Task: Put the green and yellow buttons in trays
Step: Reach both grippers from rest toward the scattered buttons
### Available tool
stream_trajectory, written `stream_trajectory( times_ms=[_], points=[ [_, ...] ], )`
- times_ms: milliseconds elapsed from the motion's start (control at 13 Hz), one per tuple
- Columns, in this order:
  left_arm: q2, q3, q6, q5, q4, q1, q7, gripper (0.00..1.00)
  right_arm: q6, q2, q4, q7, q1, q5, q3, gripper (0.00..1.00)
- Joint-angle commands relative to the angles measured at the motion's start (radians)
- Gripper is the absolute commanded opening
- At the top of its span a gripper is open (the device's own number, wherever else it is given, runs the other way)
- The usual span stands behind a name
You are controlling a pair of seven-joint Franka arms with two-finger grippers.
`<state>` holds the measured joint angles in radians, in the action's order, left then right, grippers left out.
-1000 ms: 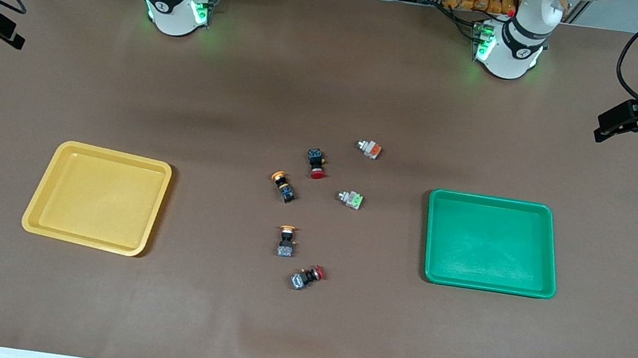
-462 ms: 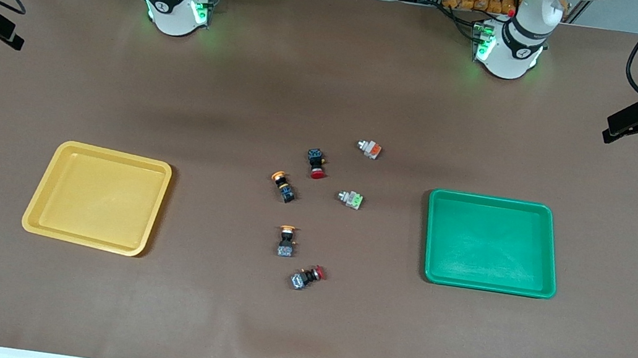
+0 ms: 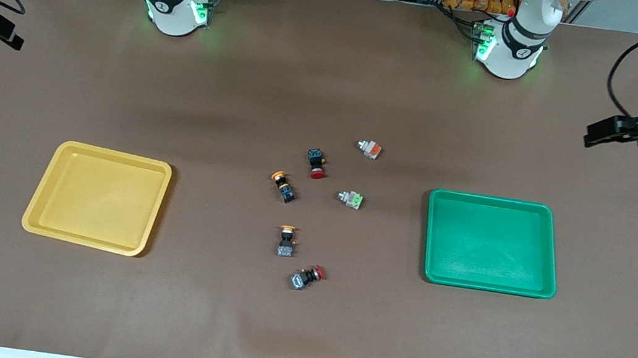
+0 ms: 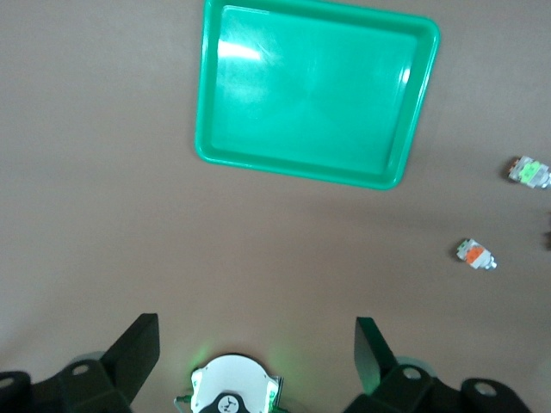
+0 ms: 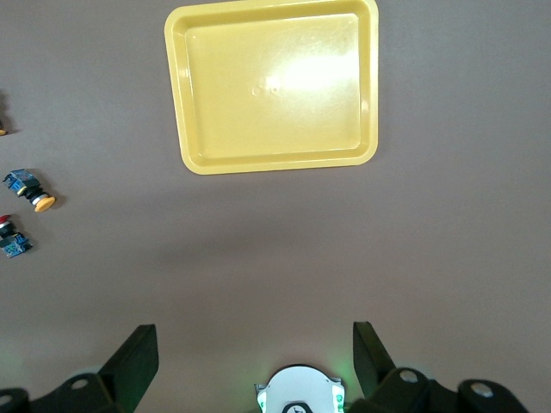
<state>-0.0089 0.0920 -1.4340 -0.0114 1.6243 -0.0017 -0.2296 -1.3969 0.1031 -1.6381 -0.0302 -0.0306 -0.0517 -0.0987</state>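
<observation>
The green tray (image 3: 491, 244) lies toward the left arm's end of the table and the yellow tray (image 3: 98, 198) toward the right arm's end. Both are empty. Between them lie two yellow-capped black buttons (image 3: 282, 186) (image 3: 286, 240), a grey button with a green block (image 3: 351, 198) and a grey button with an orange block (image 3: 369, 148). My left gripper (image 3: 596, 135) hangs open and empty over the table's edge at its own end. My right gripper (image 3: 11, 39) waits open and empty over its own end. In the left wrist view the open left gripper (image 4: 256, 344) faces the green tray (image 4: 314, 95).
Two red-capped black switches (image 3: 316, 163) (image 3: 306, 277) lie among the buttons. The right wrist view shows the yellow tray (image 5: 275, 86), a yellow-capped button (image 5: 30, 191) and the open right gripper (image 5: 254, 348). The arm bases (image 3: 175, 3) (image 3: 509, 46) stand at the table's farther edge.
My left gripper has shifted a little toward the table's middle and lower in the front view. The right arm, the buttons and the trays have not moved.
</observation>
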Motion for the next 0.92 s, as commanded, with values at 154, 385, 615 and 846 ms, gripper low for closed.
stream_trajectory(
  times_ms=[154,385,615,846],
  points=[
    [-0.020,0.130,-0.133,-0.004,0.176,-0.006,-0.189,1.00,0.009,0.009,0.000,-0.016,-0.003,0.018,0.001,1.00],
    [-0.007,0.250,-0.322,-0.004,0.305,-0.006,-0.397,1.00,0.004,0.009,0.001,-0.016,-0.006,0.018,0.001,1.00],
    [0.123,0.342,-0.378,-0.021,0.331,-0.009,-0.523,1.00,-0.008,0.007,0.003,-0.016,-0.011,0.023,0.001,1.00],
    [0.217,0.432,-0.506,-0.025,0.356,-0.017,-0.725,1.00,-0.060,-0.008,0.003,-0.016,-0.023,0.023,0.001,1.00]
  ],
)
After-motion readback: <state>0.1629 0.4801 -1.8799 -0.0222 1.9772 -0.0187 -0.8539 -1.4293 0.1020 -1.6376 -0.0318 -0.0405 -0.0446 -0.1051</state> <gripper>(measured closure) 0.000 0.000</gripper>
